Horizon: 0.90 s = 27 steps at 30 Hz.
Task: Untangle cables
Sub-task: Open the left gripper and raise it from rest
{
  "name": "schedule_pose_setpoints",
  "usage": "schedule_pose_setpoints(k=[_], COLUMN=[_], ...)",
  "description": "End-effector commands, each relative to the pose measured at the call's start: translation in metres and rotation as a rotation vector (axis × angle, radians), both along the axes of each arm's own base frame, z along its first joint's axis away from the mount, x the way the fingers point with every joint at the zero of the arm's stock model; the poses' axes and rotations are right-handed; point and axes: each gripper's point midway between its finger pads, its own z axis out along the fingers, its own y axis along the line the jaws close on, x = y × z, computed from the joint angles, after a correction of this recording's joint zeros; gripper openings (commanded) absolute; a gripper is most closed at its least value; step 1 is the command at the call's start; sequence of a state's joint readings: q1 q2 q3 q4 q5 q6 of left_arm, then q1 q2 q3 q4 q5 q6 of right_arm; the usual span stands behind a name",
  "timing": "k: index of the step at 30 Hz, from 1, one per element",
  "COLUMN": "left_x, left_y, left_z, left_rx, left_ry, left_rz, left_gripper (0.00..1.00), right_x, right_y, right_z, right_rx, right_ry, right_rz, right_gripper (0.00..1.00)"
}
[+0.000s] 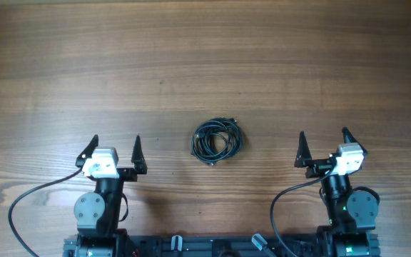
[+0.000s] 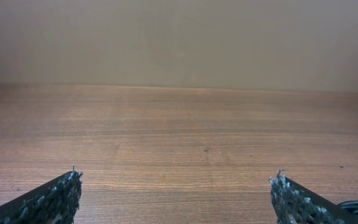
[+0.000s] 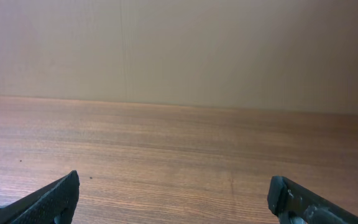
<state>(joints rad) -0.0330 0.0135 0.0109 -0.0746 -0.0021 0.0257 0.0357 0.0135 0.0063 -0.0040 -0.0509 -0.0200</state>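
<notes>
Cables (image 1: 217, 140) sit wound into one small, tight black coil on the wooden worktop (image 1: 205, 57), a little below the middle of the overhead view and roughly midway between the two arms. The strands overlap in a rough ring, with a small plug end poking out at the upper right of the bundle; how many separate cords are in it cannot be told. The left end effector (image 1: 116, 139) is raised above the near side of the worktop, to the left of the coil and well apart from it, its two dark fingers spread wide with nothing between them. The right end effector (image 1: 323, 133) mirrors it on the other side, also well clear of the coil, fingers likewise spread and gripping nothing. Both point away from the robot's base, toward the far edge. From the left wrist camera the two rough-textured fingertips (image 2: 58, 196) frame bare wood grain, and a thin dark curve shows at the lower right corner of that view, too cropped to identify with certainty. From the right wrist camera the fingertips (image 3: 55, 196) stand equally far apart over bare wood, with a plain beige wall (image 3: 179, 50) beyond the worktop's far edge. A thicker black lead (image 1: 27, 203) loops out from the left arm's base, and another (image 1: 277, 210) curves beside the right arm's base.
</notes>
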Motion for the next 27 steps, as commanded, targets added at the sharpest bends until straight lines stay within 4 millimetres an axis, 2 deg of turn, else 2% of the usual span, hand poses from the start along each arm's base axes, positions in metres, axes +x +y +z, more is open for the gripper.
schedule_pose_setpoints(k=[1,14,16,17,20,24,27], left_x=[0.000,0.000,-0.001,-0.002,-0.002,-0.003,-0.004], left_y=[-0.003,-0.005,-0.016,-0.019,-0.019,-0.026,-0.036], left_z=[-0.001,-0.001,0.000,0.001,0.001,0.003,0.018], left_rx=[0.019,0.017,-0.097,-0.283,-0.496,-0.516,-0.515], left_ry=[-0.003,-0.003,0.001,0.016,0.033,0.038,-0.009], left_rz=[-0.015,-0.027,-0.086,-0.085,-0.071,-0.110,-0.184], left_gripper=[1.00,1.00,1.00,1.00,1.00,1.00,1.00], right_x=[-0.001,-0.001,-0.001,-0.001,-0.001,-0.001,-0.001], right_y=[0.000,0.000,0.000,0.000,0.000,0.000,0.000], right_z=[0.003,0.003,0.003,0.003,0.003,0.003,0.003], right_rx=[-0.003,-0.003,-0.003,-0.003,-0.003,-0.002,-0.003], right_ry=[-0.012,-0.012,-0.012,-0.012,-0.012,-0.012,-0.012], right_rz=[0.000,0.000,0.000,0.000,0.000,0.000,0.000], right_gripper=[1.00,1.00,1.00,1.00,1.00,1.00,1.00])
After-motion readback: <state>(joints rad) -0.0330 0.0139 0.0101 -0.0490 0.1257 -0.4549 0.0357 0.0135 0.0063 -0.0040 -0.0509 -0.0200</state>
